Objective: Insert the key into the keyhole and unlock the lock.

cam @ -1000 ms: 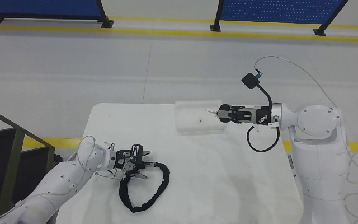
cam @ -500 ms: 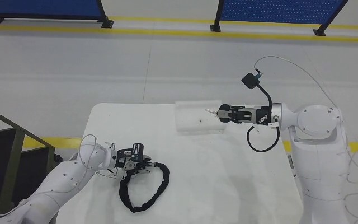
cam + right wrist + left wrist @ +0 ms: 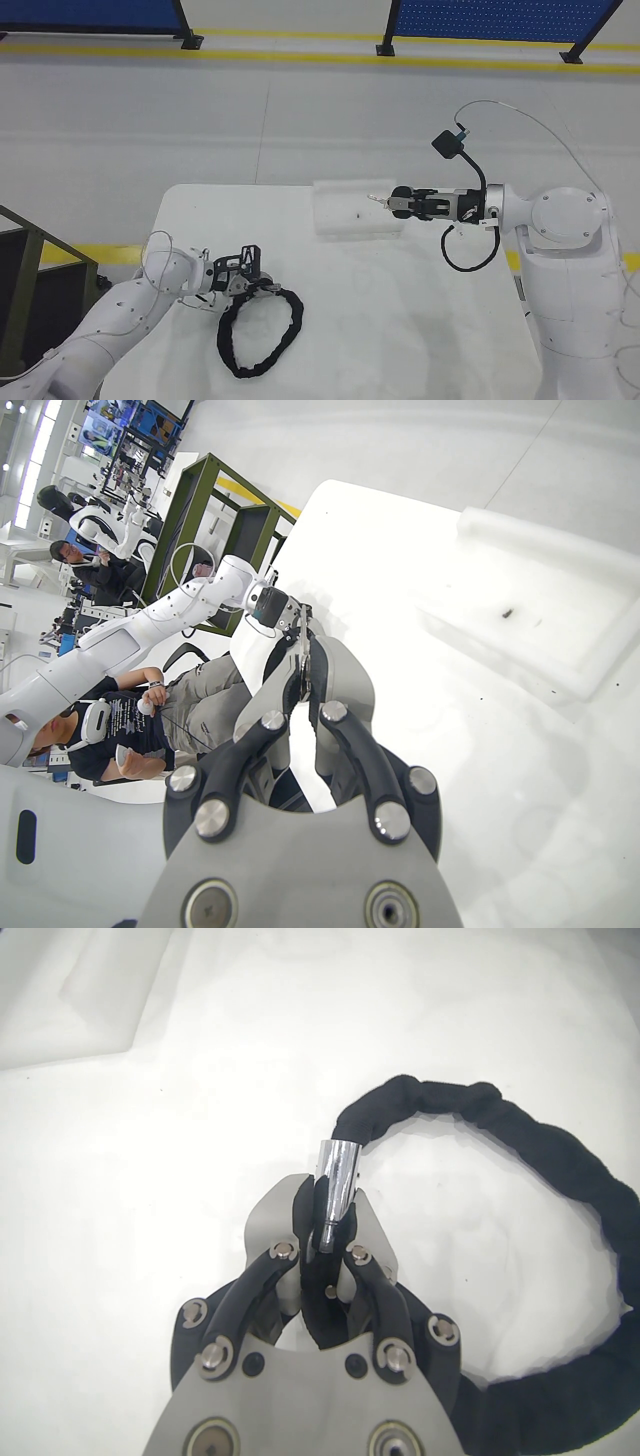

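A black fabric-sleeved chain lock (image 3: pixel 262 342) lies looped on the white table (image 3: pixel 420 320) at the front left. My left gripper (image 3: pixel 250 272) is shut on its chrome lock cylinder (image 3: pixel 340 1168), holding that end just above the table while the chain (image 3: pixel 575 1163) curves away from it. The keyhole face is hidden. My right gripper (image 3: pixel 385 200) hangs over the white foam tray (image 3: pixel 340 228) at the back, shut on a small silver key (image 3: pixel 374 198). In the right wrist view the key (image 3: pixel 302 640) is a thin strip between the pads, and my right gripper (image 3: pixel 306 665) faces the left arm.
The foam tray (image 3: pixel 525 600) has a shallow recess with a dark speck (image 3: pixel 507 614). A green metal rack (image 3: pixel 30 262) stands off the table's left edge. Bare table surface spreads between the two arms.
My left gripper has shifted slightly and closed on the lock cylinder, the chain loop staying about where it was. The right arm has not moved.
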